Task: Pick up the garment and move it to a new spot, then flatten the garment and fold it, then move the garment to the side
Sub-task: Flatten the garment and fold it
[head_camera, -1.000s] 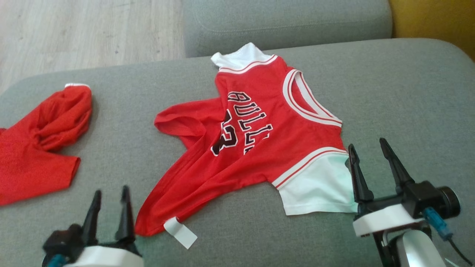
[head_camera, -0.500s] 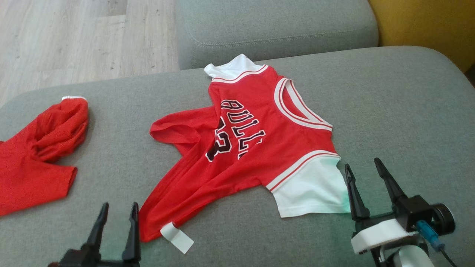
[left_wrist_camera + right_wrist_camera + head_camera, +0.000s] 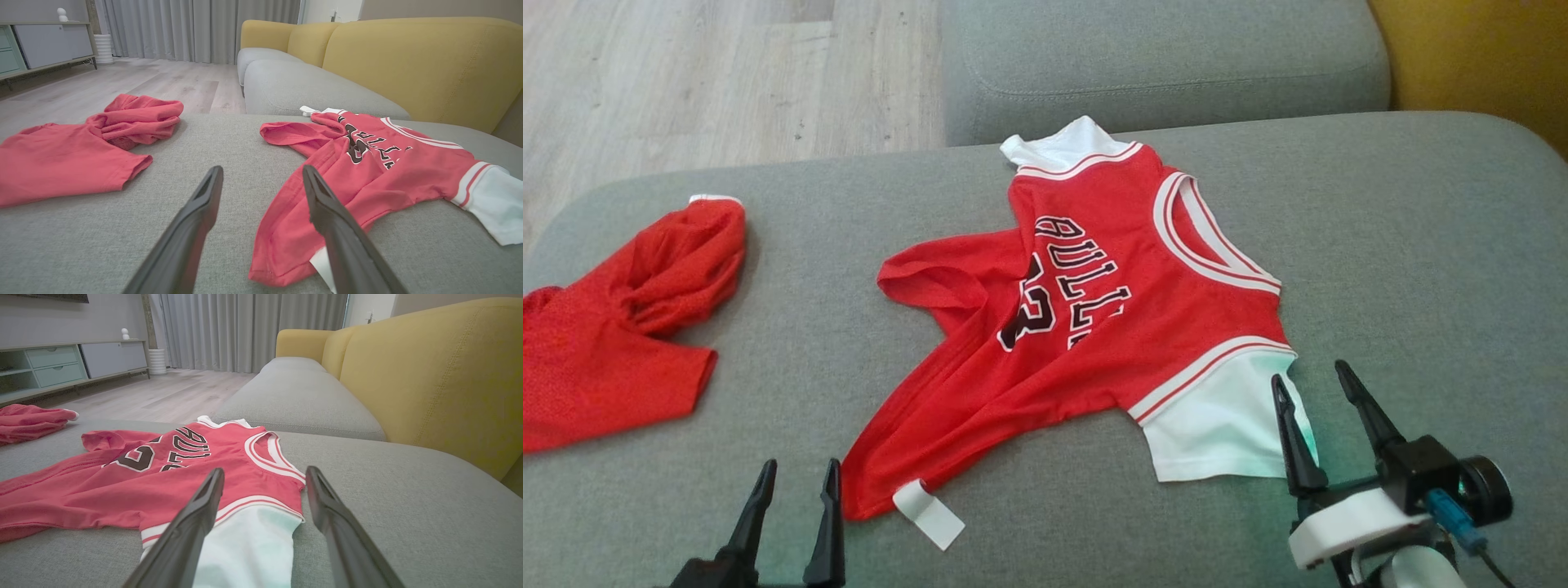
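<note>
The garment [image 3: 1094, 327], a red jersey with white sleeves and black lettering, lies crumpled on the grey sofa seat [image 3: 1421, 245]. A white tag [image 3: 927, 513] sticks out at its near hem. My left gripper [image 3: 800, 465] is open just left of that hem, with nothing between its fingers. In the left wrist view the garment [image 3: 367, 171] lies partly behind the right finger of my left gripper [image 3: 261, 171]. My right gripper [image 3: 1308, 374] is open at the near white sleeve. In the right wrist view the garment [image 3: 184, 473] lies ahead, its sleeve below my right gripper [image 3: 265, 471].
A second red garment [image 3: 621, 327] lies bunched at the seat's left end. Another grey cushion [image 3: 1160, 65] adjoins the far side, with the yellow backrest [image 3: 1470, 57] to the right. Wooden floor [image 3: 686, 82] lies beyond the far-left edge.
The head camera has shifted a little. Both grippers have drawn back toward the near edge of the seat and stay open. The jersey lies as before.
</note>
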